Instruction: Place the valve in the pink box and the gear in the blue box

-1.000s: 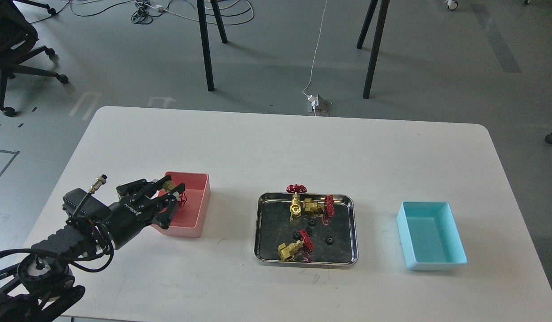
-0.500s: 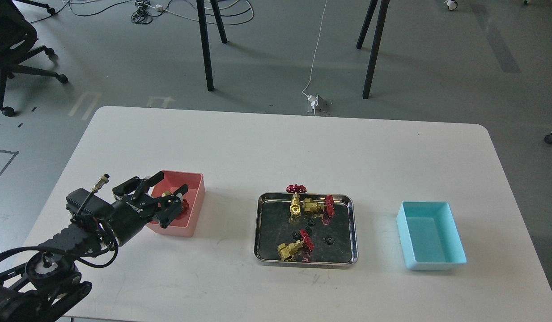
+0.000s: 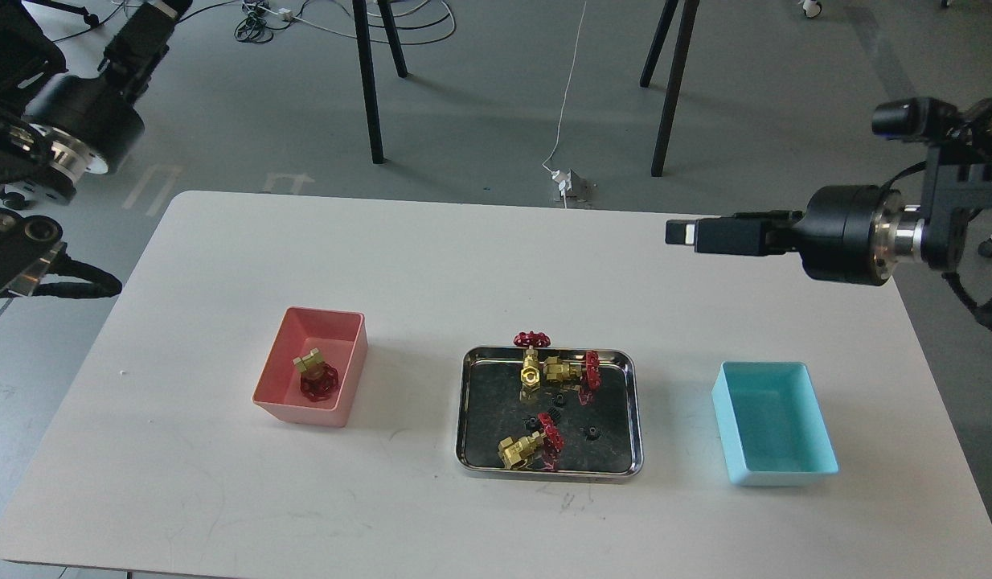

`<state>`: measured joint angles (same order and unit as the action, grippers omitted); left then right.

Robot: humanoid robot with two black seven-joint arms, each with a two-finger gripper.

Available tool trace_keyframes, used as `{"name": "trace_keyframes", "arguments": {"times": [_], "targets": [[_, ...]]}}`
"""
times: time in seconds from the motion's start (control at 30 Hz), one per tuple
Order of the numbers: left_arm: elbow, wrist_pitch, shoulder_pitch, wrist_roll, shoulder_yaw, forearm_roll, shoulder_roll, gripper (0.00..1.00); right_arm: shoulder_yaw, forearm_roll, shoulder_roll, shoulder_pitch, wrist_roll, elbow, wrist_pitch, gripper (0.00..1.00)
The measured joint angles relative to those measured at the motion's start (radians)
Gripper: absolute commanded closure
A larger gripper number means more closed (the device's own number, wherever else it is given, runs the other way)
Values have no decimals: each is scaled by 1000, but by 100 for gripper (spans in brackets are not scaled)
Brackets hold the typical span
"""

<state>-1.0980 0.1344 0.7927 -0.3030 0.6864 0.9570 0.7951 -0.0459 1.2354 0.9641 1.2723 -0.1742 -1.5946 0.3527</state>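
Note:
The pink box [image 3: 347, 378] stands left of centre with one valve [image 3: 315, 376] lying inside it. Three more valves [image 3: 531, 362] [image 3: 572, 371] [image 3: 532, 446] lie in the steel tray [image 3: 469, 402], with several small black gears, such as one gear [image 3: 592, 433], among them. The blue box [image 3: 773, 422] at the right holds nothing. My right gripper [image 3: 689, 233] hovers high over the table's far right, pointing left, seen side-on and dark. My left arm [image 3: 78, 129] is raised at the upper left; its gripper is in view at the top edge.
The white table's [image 3: 464, 265] far edge and right edge are near my right arm. Beyond the table are black table legs [image 3: 371, 88], cables and an office chair on the grey floor.
My left gripper opened and left the valve in the pink box, then the arm lifted away to the upper left. The pink box shifted slightly left. My right arm came into view.

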Motion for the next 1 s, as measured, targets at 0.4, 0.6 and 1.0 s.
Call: {"name": "trace_keyframes", "arguments": {"times": [0.4,0.6,1.0], "targets": [[97,-40,225,12,-1,-73,72,1,-415,223,-568,106,-81,273,97,4],[98,-36,250,13,0,-73,99,1,-508,249,-750,91,-143,426,94,20],[98,-34,253,11,37,-74,156,1,-537,338,-854,50,-199,567,77,29]]}}
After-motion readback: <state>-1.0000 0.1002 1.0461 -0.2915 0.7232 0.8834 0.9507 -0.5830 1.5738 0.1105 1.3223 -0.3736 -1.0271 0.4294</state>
